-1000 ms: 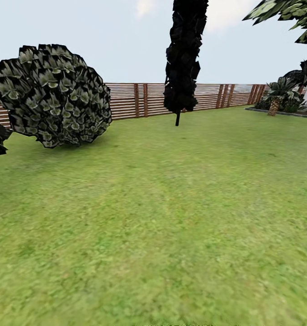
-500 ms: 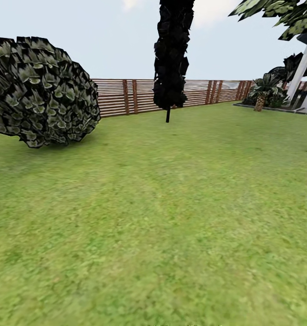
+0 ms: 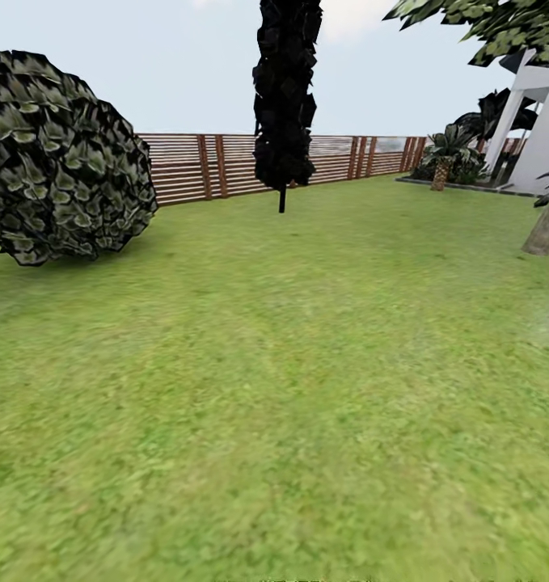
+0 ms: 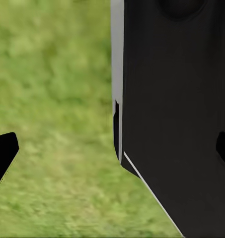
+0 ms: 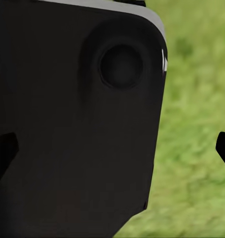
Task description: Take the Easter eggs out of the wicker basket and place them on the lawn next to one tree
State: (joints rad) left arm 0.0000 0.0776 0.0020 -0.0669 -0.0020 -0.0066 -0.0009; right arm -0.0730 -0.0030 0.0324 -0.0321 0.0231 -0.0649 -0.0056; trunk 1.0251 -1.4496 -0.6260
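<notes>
The lawn (image 3: 274, 388) spreads wide and green ahead of me in the head view. A pale grey-brown tree trunk (image 3: 546, 226) leans at the far right edge, under green leaves (image 3: 500, 24). The Easter eggs and the wicker basket are out of view. In the left wrist view my left gripper (image 4: 112, 153) is open, its dark fingertips (image 4: 2, 154) far apart, with grass and a black body panel (image 4: 177, 109) behind. My right gripper (image 5: 112, 151) is open too, nothing between its fingertips (image 5: 224, 148).
A round grey-green bush (image 3: 56, 153) stands at the left. A thin black-trunked dark tree (image 3: 284, 105) rises at centre back before the brown slat fence (image 3: 201, 166). A white building (image 3: 541, 129) and small palms (image 3: 444, 158) sit at the far right.
The camera has swung to the right: bush, dark tree and fence slid left in the picture, and the white building and pale trunk came into view at the right.
</notes>
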